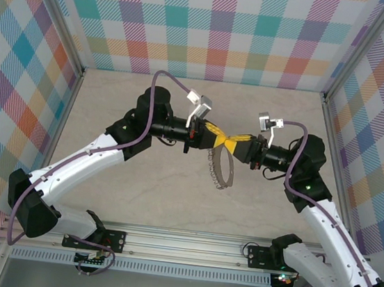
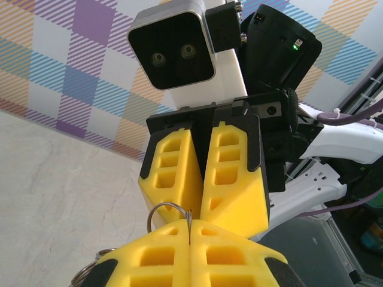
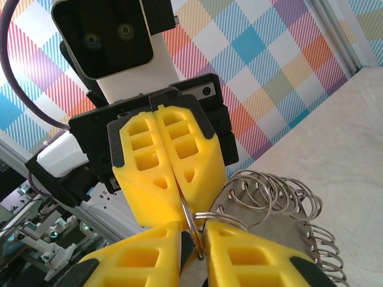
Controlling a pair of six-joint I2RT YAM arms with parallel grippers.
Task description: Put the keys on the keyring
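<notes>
My two grippers meet tip to tip above the middle of the table. The left gripper (image 1: 224, 140) (image 2: 189, 226) is shut on a thin wire loop (image 2: 163, 209) of the keyring (image 1: 218, 169), which hangs below it. In the right wrist view the keyring is a flat silvery plate (image 3: 281, 230) with several small split rings along its rim. The right gripper (image 1: 234, 144) (image 3: 192, 232) faces the left one. Its jaws stand a narrow gap apart, with the clamped loop (image 3: 187, 210) standing in that gap and a second small ring (image 3: 222, 214) lying over one fingertip. The keys are hidden.
Pale marbled table top (image 1: 138, 186) lies under both arms. Checked cloth walls (image 1: 213, 27) and metal frame posts (image 1: 334, 126) close in the back and sides. An aluminium rail (image 1: 187, 239) with the arm bases runs along the near edge.
</notes>
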